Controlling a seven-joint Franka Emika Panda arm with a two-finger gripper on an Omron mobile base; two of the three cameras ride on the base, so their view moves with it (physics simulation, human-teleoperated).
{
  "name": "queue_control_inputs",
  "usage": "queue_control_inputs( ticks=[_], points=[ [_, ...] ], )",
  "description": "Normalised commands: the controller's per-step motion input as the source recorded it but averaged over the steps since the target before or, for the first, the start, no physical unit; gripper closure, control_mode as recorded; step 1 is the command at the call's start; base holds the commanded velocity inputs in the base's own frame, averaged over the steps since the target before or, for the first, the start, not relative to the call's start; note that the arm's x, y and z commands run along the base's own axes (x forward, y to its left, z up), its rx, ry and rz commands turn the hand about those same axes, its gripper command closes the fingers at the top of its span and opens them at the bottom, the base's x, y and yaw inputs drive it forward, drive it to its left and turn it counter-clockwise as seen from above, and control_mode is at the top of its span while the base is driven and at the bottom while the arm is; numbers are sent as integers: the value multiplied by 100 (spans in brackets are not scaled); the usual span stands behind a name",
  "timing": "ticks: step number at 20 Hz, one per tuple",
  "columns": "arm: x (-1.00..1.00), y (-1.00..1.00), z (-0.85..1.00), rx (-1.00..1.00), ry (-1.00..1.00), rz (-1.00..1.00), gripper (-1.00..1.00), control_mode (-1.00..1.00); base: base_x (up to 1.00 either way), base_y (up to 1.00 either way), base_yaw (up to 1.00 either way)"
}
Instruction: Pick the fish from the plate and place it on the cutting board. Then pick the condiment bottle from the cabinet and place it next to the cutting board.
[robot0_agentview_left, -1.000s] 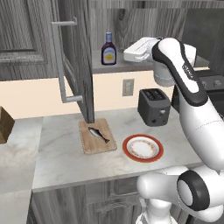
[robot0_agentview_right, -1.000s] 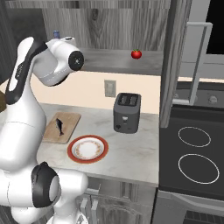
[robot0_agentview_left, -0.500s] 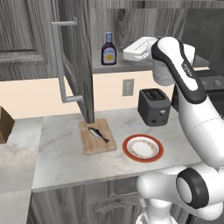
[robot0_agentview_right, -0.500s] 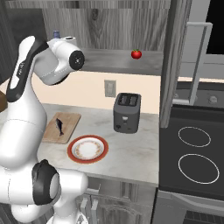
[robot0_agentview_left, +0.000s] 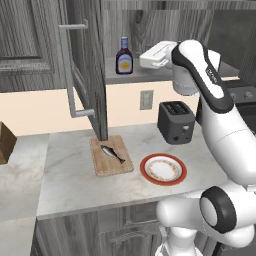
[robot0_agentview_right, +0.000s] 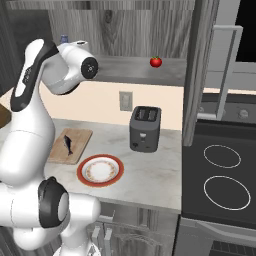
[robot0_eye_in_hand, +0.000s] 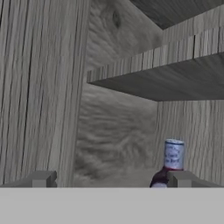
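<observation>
On the desk (robot0_agentview_left: 65, 192) to the left, the fish (robot0_agentview_left: 113, 153) lies on the cutting board (robot0_agentview_left: 111, 155), beside the bare plate (robot0_agentview_left: 163, 169), so the first half looks done. Above, the condiment bottle (robot0_agentview_left: 124, 56) stands on the shelf of the open cabinet (robot0_agentview_left: 85, 65). Further right, the tool (robot0_eye_in_hand: 109, 178) has edged a little closer to the bottle over the last second; it holds nothing, fingers (robot0_eye_in_hand: 43, 179) spread wide, and the bottle sits off toward one finger, so the approach likely needs centring.
</observation>
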Motion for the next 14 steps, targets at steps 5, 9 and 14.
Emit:
queue_control_inputs(
  ticks=[5,9,14],
  points=[
    [15,2,0,0,-1,0,-100,-100,0,0,0],
    [16,4,0,0,0,0,-100,-100,0,0,0],
    [15,4,0,0,0,0,-100,-100,0,0,0]
  ],
)
